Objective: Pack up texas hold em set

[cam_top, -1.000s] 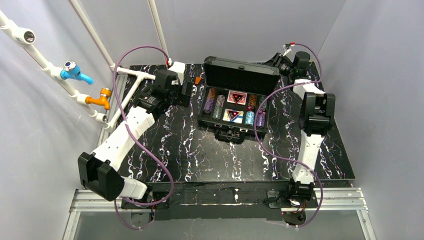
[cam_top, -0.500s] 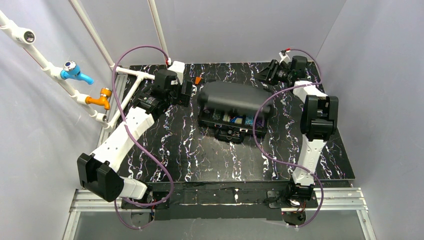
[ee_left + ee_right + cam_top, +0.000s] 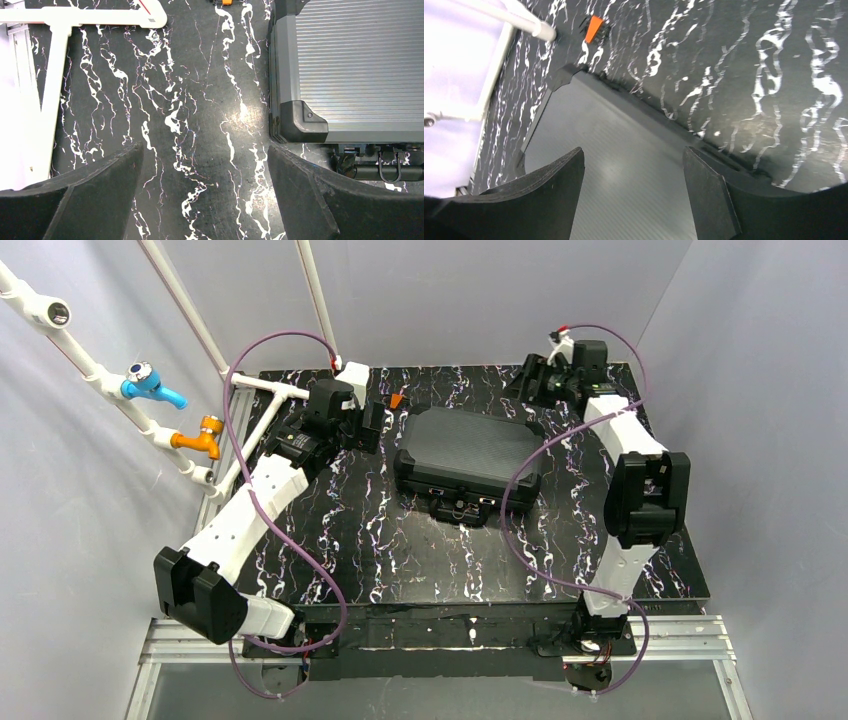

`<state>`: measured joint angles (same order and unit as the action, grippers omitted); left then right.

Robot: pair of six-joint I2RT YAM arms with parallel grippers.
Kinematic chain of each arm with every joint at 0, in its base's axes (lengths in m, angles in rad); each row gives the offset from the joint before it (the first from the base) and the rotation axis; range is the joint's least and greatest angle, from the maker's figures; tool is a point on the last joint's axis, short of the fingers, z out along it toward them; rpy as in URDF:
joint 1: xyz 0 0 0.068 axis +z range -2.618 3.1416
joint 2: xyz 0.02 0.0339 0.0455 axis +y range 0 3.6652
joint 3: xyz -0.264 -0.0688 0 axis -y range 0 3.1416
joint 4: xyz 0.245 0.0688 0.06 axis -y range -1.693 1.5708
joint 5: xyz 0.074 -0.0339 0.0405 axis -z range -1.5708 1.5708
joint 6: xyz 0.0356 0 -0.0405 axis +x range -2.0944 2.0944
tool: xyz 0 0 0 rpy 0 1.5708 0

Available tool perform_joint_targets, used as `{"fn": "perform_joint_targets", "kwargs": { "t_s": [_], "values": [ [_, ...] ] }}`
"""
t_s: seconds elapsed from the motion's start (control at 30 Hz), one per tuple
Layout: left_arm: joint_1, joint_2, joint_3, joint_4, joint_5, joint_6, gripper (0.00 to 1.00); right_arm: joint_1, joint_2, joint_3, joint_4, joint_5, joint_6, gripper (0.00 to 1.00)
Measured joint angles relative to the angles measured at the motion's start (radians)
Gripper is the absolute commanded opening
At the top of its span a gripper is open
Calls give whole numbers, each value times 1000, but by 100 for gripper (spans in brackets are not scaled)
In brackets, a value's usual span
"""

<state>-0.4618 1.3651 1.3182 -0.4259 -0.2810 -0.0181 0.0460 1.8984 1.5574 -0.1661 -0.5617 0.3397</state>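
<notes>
A black marbled surface (image 3: 400,550) with white veins lies between grey walls. At the centre of the top view sits the black rectangular ribbed hard case (image 3: 470,445), lid down flat on its base, so the set is presumably enclosed. Whether the front latches (image 3: 387,167) are fastened I cannot tell.

The right arm climbs the right side, wrist bent back over the case's far edge. The right fingers (image 3: 549,195) are parted and empty. The left arm reaches to the upper left, wrist facing down, with the left fingers (image 3: 310,200) spread wide and empty over bare surface beside the case's corner.
</notes>
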Motion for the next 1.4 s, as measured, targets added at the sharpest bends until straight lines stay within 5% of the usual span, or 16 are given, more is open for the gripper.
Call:
{"fn": "perform_joint_targets", "kwargs": {
  "t_s": [0.6, 0.93, 1.4],
  "values": [
    [-2, -4, -2, 1, 12, -2, 95, 231, -249, -156, -162, 139, -22, 69],
    [-54, -42, -24, -14, 109, -56, 94, 280, -367, -314, -193, 168, 37, 50],
    [-151, -107, -249, -35, 293, -235, 79, 311, -379, -362, -189, 171, 63, 39]
  ]
}}
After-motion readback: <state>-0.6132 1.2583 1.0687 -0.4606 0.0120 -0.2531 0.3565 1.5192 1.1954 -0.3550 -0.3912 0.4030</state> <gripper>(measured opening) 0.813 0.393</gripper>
